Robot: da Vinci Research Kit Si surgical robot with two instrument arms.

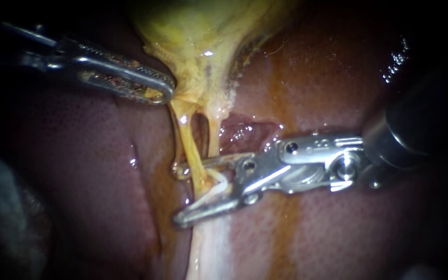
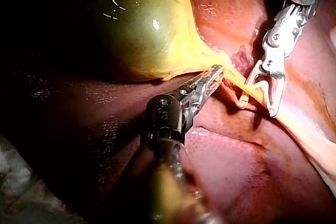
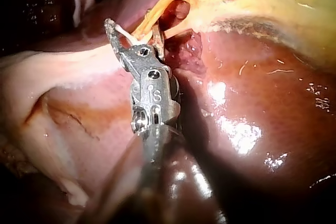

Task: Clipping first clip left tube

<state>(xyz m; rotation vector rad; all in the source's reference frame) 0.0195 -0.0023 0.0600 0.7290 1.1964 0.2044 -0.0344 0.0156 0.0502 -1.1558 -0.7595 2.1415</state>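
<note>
The yellow-green gallbladder [image 1: 198, 31] narrows into two thin yellow tubes. The left tube [image 1: 189, 148] runs down between the jaws of my right instrument [image 1: 180, 194], which stand open around it. A white clip [image 1: 220, 186] sits deep in those jaws, against the tube. The right tube [image 1: 213, 137] passes behind the upper jaw. My left instrument [image 1: 156, 89] is shut on the gallbladder's neck and holds it up and to the left. In the left wrist view the left instrument [image 2: 212, 75] grips the yellow neck, and the right instrument [image 2: 257, 107] straddles the tube [image 2: 247, 85] ahead of it. The right wrist view shows the clip [image 3: 126, 34] in its jaws.
Dark red liver [image 1: 89, 171] lies all around, wet and glossy. A raw red patch [image 1: 245, 129] sits right of the tubes. A pale band of tissue [image 1: 208, 249] continues below the right instrument's jaws. The right instrument's dark shaft [image 1: 416, 124] fills the right side.
</note>
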